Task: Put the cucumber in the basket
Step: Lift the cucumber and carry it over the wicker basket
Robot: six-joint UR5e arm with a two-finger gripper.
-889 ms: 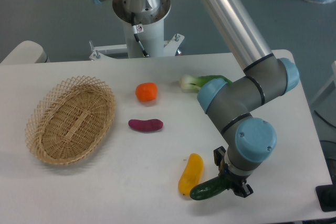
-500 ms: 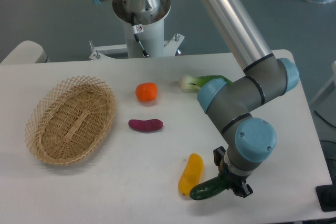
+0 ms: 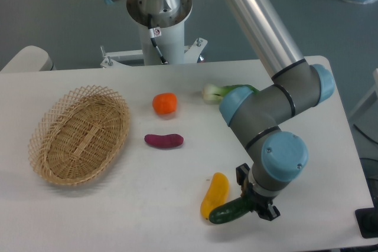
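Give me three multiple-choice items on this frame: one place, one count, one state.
1. Where is the cucumber?
A. in the basket
B. at the near edge, beside the yellow vegetable
C. behind the orange tomato

2. How many vegetables lie inside the basket?
A. none
B. one
C. two

3. What is the gripper doing?
A. hanging open over the basket
B. clamped on the purple vegetable
C. closed on the cucumber

Key: 1 B, it is held in the air beside the yellow vegetable. 2 A, only bare wicker shows. 3 C, the fingers sit around its right end.
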